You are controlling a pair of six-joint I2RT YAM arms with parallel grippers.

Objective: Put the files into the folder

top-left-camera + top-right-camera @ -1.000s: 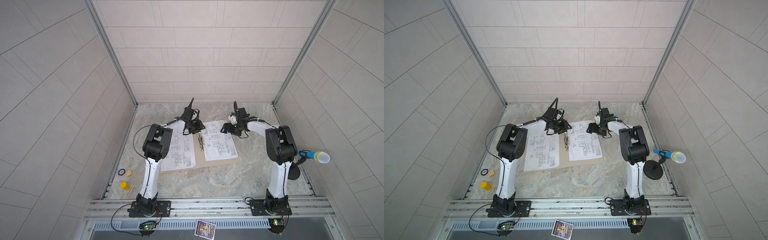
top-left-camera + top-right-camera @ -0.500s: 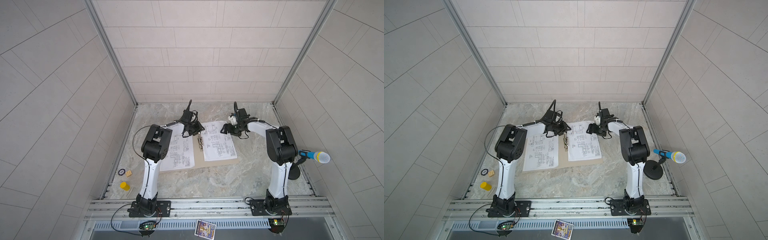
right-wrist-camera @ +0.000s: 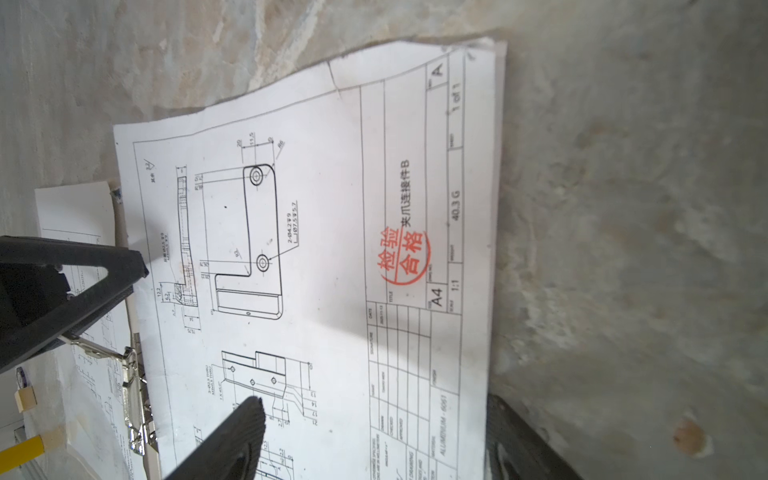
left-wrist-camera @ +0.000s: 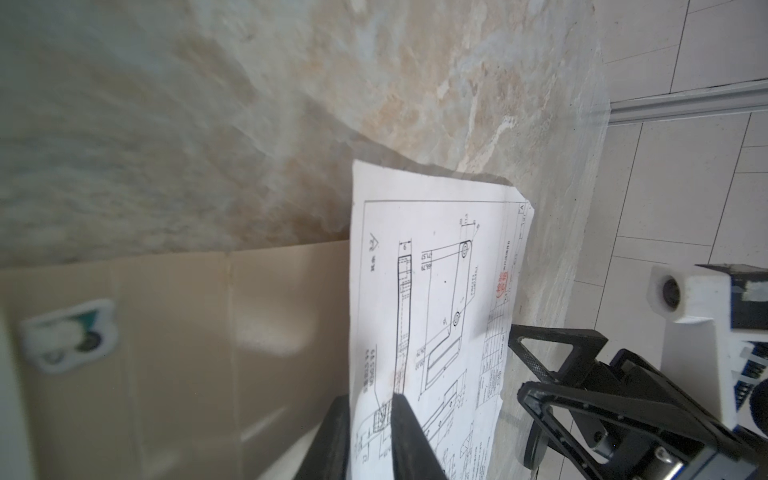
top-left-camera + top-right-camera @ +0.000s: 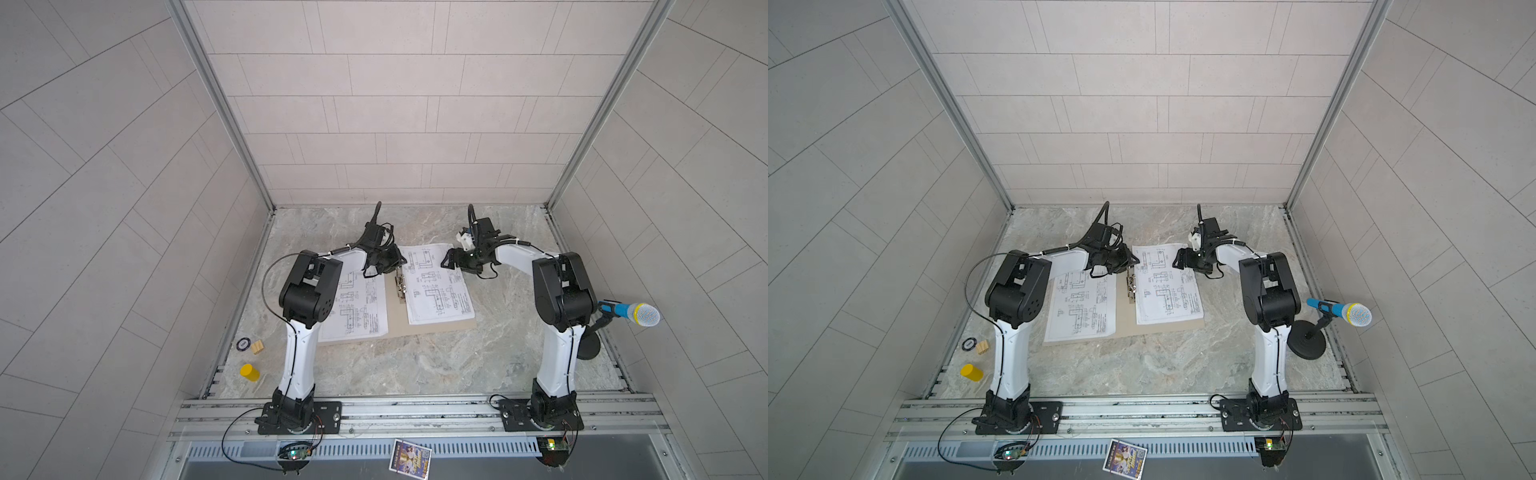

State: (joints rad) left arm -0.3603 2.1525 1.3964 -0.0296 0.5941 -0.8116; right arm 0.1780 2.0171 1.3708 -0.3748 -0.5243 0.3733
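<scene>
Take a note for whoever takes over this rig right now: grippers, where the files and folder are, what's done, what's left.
Left gripper: jaws narrow, either side of the spine-side edge of the right sheet; clamped or not, cannot tell.
Right gripper: open, over that sheet's outer edge.
Folder: open flat on the table, clip at its spine; right sheet on one half, left sheet on the other.
Done: both sheets lie on the folder.
Left: probably stack them on one half, then close it.

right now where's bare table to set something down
Widest bare table: between the folder and the front rail. Crowded: mid-table, where left gripper and right gripper are at the files; also the left edge by the yellow cylinder.
</scene>
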